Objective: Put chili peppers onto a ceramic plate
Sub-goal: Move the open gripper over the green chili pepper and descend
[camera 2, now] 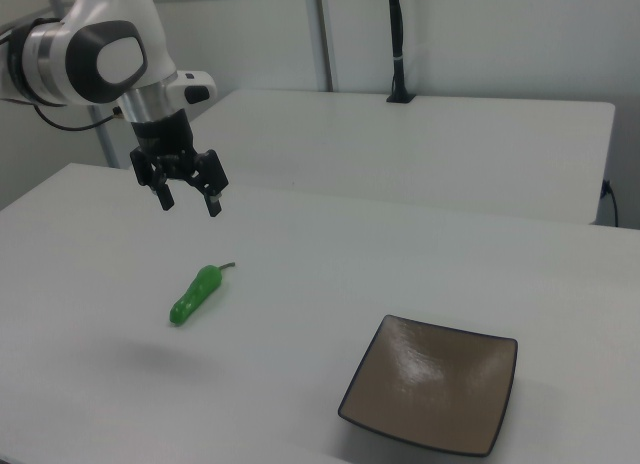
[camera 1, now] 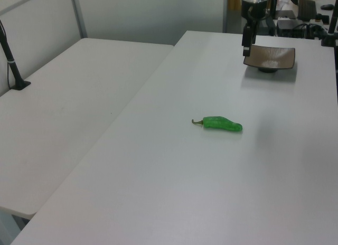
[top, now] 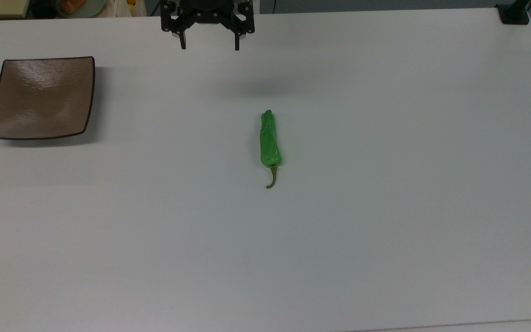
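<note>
A bright green chili pepper lies flat on the white table, its thin curved stem pointing toward the top view's bottom edge. The square glossy brown ceramic plate rests bare at the top view's left. My gripper hangs open above the table at the top view's upper edge, nothing between its fingers, well apart from both pepper and plate. In the left view the gripper stands in front of the plate's left side.
The white table stretches wide around the pepper. A second white table adjoins it at the left view's left. A black post base sits at the top view's upper right corner. A round pale dish lies beyond the table's far edge.
</note>
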Controlling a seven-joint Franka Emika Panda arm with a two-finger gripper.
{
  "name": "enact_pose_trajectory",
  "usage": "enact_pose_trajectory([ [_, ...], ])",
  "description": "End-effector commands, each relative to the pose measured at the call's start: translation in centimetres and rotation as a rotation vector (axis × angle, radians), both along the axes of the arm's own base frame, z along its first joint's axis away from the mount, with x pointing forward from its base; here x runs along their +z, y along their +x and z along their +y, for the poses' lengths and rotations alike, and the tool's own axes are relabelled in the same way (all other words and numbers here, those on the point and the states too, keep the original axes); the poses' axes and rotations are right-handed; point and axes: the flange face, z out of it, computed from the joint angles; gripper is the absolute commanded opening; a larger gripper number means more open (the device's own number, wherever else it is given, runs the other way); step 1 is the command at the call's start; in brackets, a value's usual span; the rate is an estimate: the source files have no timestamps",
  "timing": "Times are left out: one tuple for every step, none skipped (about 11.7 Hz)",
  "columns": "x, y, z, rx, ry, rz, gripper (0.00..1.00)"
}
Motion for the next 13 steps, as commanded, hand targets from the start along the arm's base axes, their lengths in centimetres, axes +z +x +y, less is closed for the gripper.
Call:
enact_pose_trajectory([
  [0.5,-0.1,-0.8,-0.035,0.038,-0.077,1.0],
  [0.4,-0.1,-0.8,-0.035,0.038,-0.076,1.0],
  [0.5,-0.1,-0.7,-0.033,0.038,-0.079,1.0],
  [0.4,-0.2,-0.7,-0.032,0.038,-0.076,1.0],
  [0.3,0.0,-0.6,-0.032,0.038,-0.076,1.0],
  [0.1,0.1,-0.2,-0.024,0.039,-0.078,1.0],
  [-0.1,0.1,0.1,-0.019,0.039,-0.076,1.0],
  [-0.7,0.4,0.2,-0.018,0.038,-0.065,1.0],
  [-1.1,0.8,0.8,-0.006,0.039,-0.063,1.0],
  [-1.7,1.3,1.6,0.006,0.042,-0.077,1.0],
  [-2.5,1.6,1.8,0.008,0.043,-0.081,1.0],
  [-3.4,1.9,2.2,0.014,0.044,-0.066,1.0],
  [-4.1,2.1,2.9,0.024,0.044,-0.061,1.0],
])
